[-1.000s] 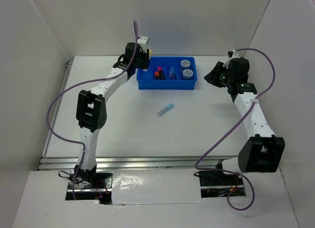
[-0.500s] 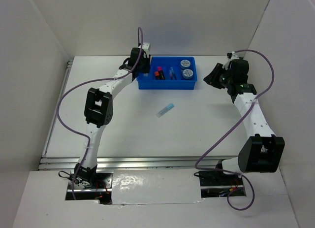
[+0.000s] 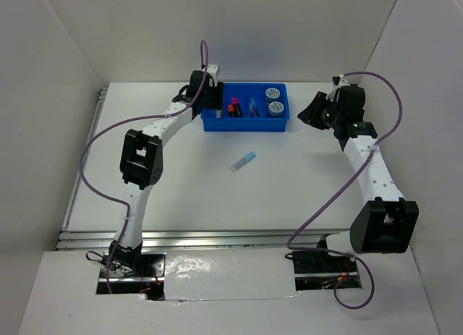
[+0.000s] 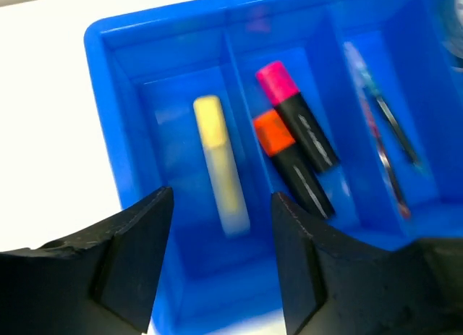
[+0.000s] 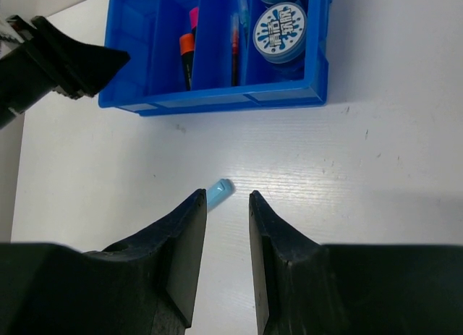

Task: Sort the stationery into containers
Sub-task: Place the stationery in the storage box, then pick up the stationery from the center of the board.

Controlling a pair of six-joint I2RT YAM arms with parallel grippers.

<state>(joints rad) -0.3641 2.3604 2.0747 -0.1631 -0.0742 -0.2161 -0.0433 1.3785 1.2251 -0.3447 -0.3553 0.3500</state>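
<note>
Tray: the blue tray (image 3: 246, 125) sits on the desk (image 3: 181, 190) close to its far edge, about midway between the left and right edges.
Left compartment: the pale yellow marker (image 4: 219, 165) lies lengthwise on the floor of the tray's leftmost slot, alone there.
Second compartment: the pink marker (image 4: 295, 114) and the orange marker (image 4: 289, 161) lie side by side and touching, both with dark bodies.
Third compartment: two thin pens lie lengthwise; they are blurred.
Right compartment: two blue-and-white tubs (image 5: 281, 24) lie flat, one behind the other.
Loose item: the light blue marker (image 3: 244, 160) lies on the bare desk near its middle, on the near side of the tray and well apart from it.
Left jaws: above the tray's left end, over the yellow marker's slot, spread apart and empty.
Right jaws: beside the tray's right end, toward the desk's right edge, off the surface, parted by a narrow gap with nothing between them.
</note>
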